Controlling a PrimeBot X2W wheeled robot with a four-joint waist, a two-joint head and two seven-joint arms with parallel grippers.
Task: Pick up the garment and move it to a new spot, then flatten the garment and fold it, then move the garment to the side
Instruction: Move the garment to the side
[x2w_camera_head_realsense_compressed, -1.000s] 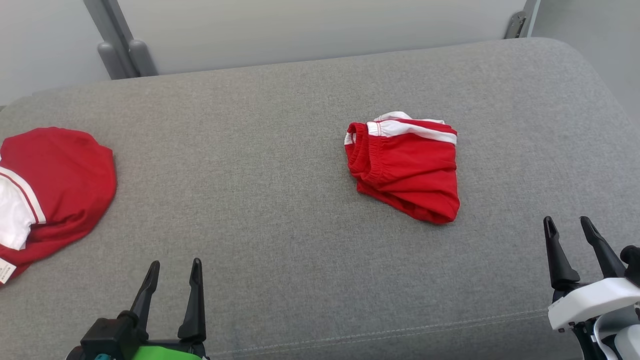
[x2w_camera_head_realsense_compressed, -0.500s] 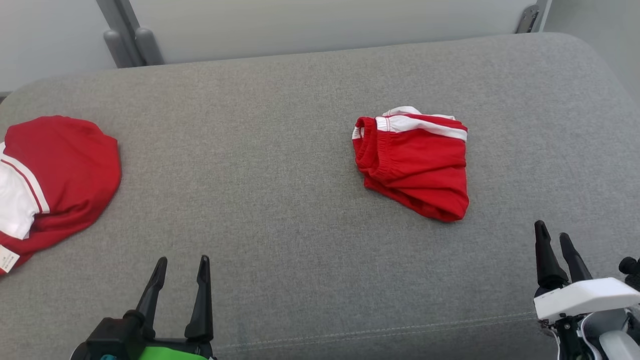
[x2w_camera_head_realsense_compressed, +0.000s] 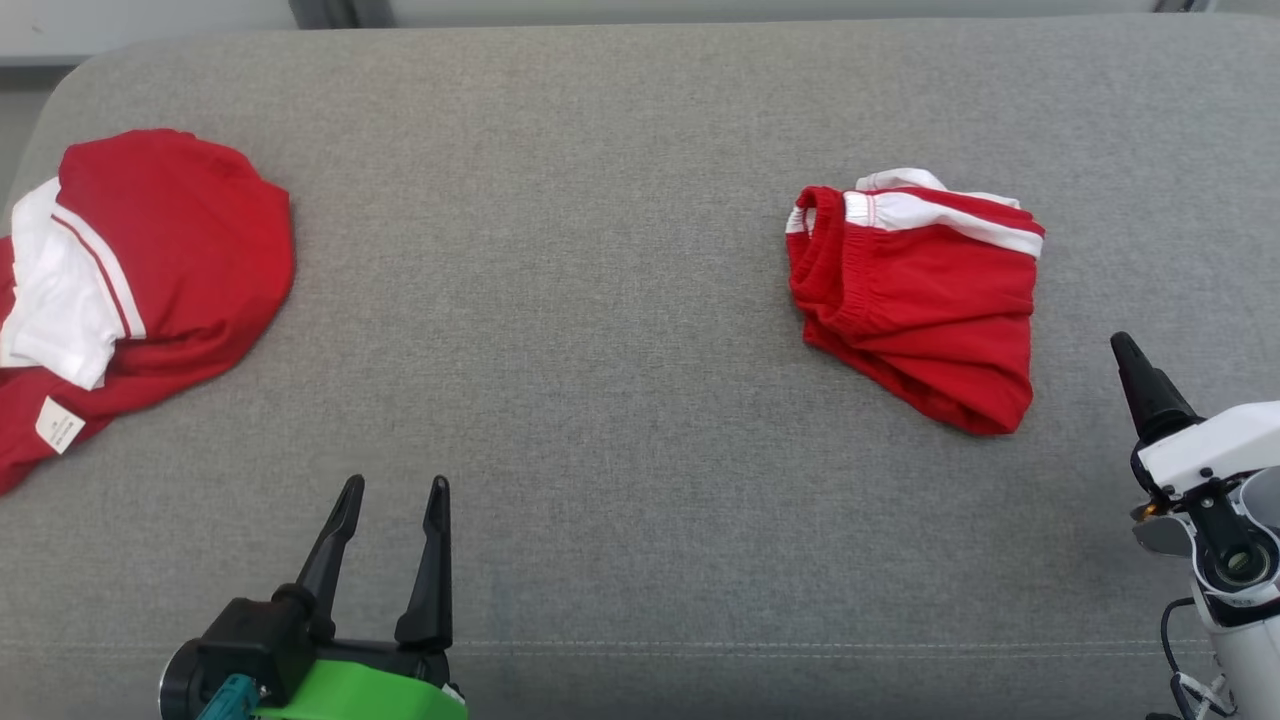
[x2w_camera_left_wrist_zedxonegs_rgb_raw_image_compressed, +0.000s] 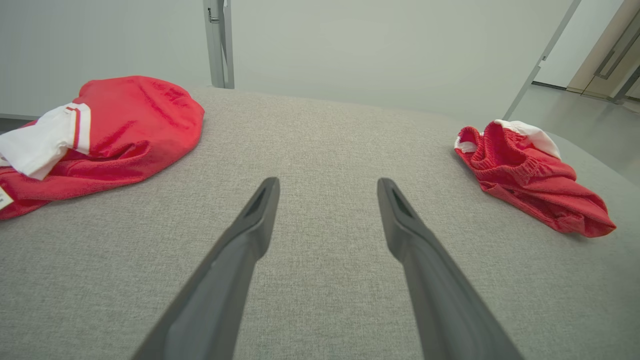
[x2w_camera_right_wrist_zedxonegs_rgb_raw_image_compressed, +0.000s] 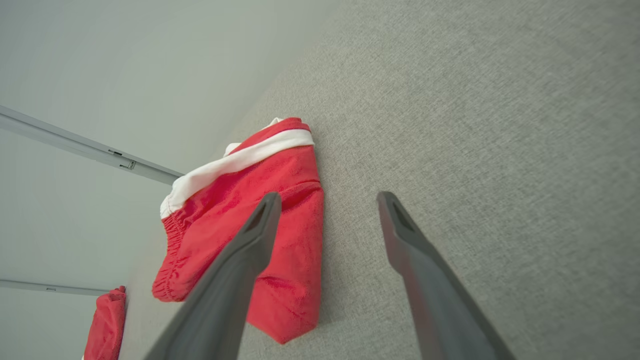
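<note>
A red garment (x2w_camera_head_realsense_compressed: 920, 300) with a white stripe and an elastic waistband lies bunched in a folded heap on the grey cushion (x2w_camera_head_realsense_compressed: 600, 300), right of centre; it also shows as the red garment (x2w_camera_right_wrist_zedxonegs_rgb_raw_image_compressed: 260, 215) and the red garment (x2w_camera_left_wrist_zedxonegs_rgb_raw_image_compressed: 530, 185). My right gripper (x2w_camera_head_realsense_compressed: 1125, 345) hovers just to its right, turned on edge so one finger hides the other. In its own view the right gripper (x2w_camera_right_wrist_zedxonegs_rgb_raw_image_compressed: 327, 200) stands open and holds nothing, its left finger in front of the cloth. My left gripper (x2w_camera_head_realsense_compressed: 395, 490), seen too as the left gripper (x2w_camera_left_wrist_zedxonegs_rgb_raw_image_compressed: 327, 185), is open above bare cushion near the front.
A second red garment (x2w_camera_head_realsense_compressed: 150, 260) with a white sleeve and a label lies crumpled at the cushion's far left edge, shown too as the second garment (x2w_camera_left_wrist_zedxonegs_rgb_raw_image_compressed: 115, 130). The cushion's front seam (x2w_camera_head_realsense_compressed: 700, 645) runs near the bottom. A pale wall and metal posts (x2w_camera_left_wrist_zedxonegs_rgb_raw_image_compressed: 217, 45) stand behind.
The head camera has tilted down, shifting the whole picture. My right gripper has rolled onto its edge and come closer to the striped garment. Both garments lie as before.
</note>
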